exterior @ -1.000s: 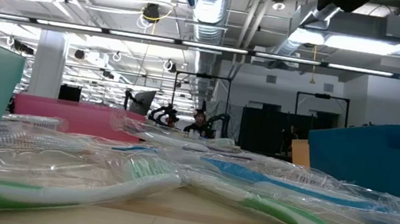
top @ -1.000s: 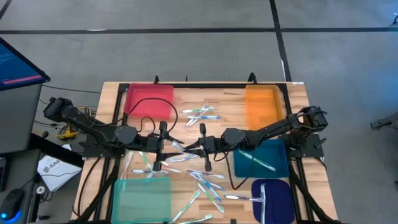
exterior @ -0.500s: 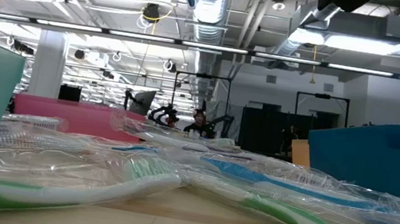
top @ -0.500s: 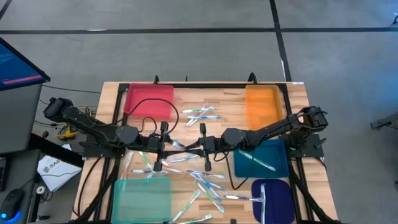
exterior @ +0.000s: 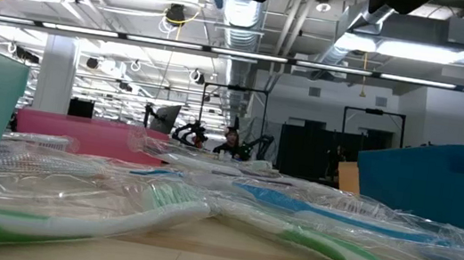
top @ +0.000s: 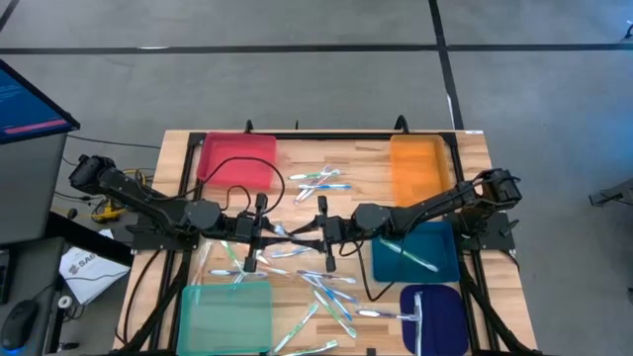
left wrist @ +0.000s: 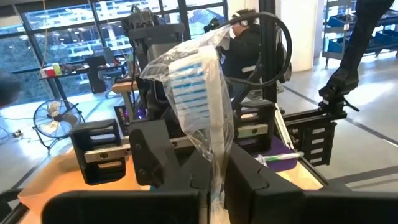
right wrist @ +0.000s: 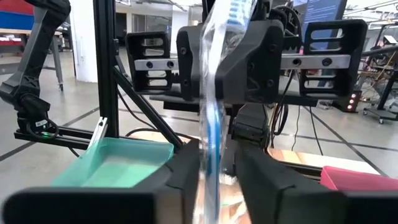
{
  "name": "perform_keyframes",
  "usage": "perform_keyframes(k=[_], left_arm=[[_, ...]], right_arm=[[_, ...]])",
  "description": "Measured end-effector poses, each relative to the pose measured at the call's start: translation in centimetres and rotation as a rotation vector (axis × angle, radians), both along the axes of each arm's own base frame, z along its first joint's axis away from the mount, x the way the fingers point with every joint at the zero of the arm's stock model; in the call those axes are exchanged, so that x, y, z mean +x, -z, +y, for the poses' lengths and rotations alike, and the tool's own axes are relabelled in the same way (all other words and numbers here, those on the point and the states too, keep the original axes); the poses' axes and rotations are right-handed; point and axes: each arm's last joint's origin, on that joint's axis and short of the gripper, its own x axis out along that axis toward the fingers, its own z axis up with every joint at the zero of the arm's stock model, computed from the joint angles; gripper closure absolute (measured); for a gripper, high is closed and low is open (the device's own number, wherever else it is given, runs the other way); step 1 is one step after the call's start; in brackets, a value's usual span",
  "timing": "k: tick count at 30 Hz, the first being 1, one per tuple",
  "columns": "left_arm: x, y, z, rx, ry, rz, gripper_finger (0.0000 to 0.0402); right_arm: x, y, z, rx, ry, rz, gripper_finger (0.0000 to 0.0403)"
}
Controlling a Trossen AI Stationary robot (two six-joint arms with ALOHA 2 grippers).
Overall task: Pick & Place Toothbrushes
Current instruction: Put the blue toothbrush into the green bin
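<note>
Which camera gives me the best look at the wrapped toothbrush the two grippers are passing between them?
The left wrist view: the toothbrush fills it, blue-striped head up in clear wrap, pinched by the left gripper. The right wrist view shows its blue handle between both grippers. The high view shows a sliver. I cannot pick it out in the low view.

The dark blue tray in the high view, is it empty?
No, the dark blue tray holds one toothbrush lying along its left side.
</note>
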Motion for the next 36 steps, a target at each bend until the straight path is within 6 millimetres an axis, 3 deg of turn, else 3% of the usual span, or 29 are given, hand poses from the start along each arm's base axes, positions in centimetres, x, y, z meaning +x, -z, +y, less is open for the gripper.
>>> perform_keyframes(k=[8, 12, 18, 22, 27, 36], left_arm=[[-1.2, -0.5, 0.2, 0.017, -0.077, 0.022, 0.0392], [-2.6, -1.1, 0.2, 0.035, -0.111, 0.026, 0.0392], [-4.7, -2.0, 0.2, 0.025, -0.144, 0.099, 0.0392], [-5.1, -2.2, -0.2, 0.018, -0.178, 0.196, 0.0392], [-4.7, -1.9, -1.1, 0.003, -0.208, 0.342, 0.0392], [-2.8, -3.7, -4.7, 0.002, -0.212, 0.601, 0.0392]], right_arm=[[-0.2, -0.4, 0.0, 0.012, -0.002, -0.006, 0.0175], [-0.7, -1.2, 0.4, 0.013, -0.015, -0.008, 0.0138], [-2.0, -2.8, 0.8, 0.008, -0.033, 0.010, 0.0127], [-2.9, -3.8, 0.8, 0.003, -0.039, 0.035, 0.0127], [-4.3, -4.6, 1.1, -0.040, -0.058, 0.100, 0.0127], [-5.2, -4.8, 1.3, -0.034, -0.068, 0.166, 0.0127]])
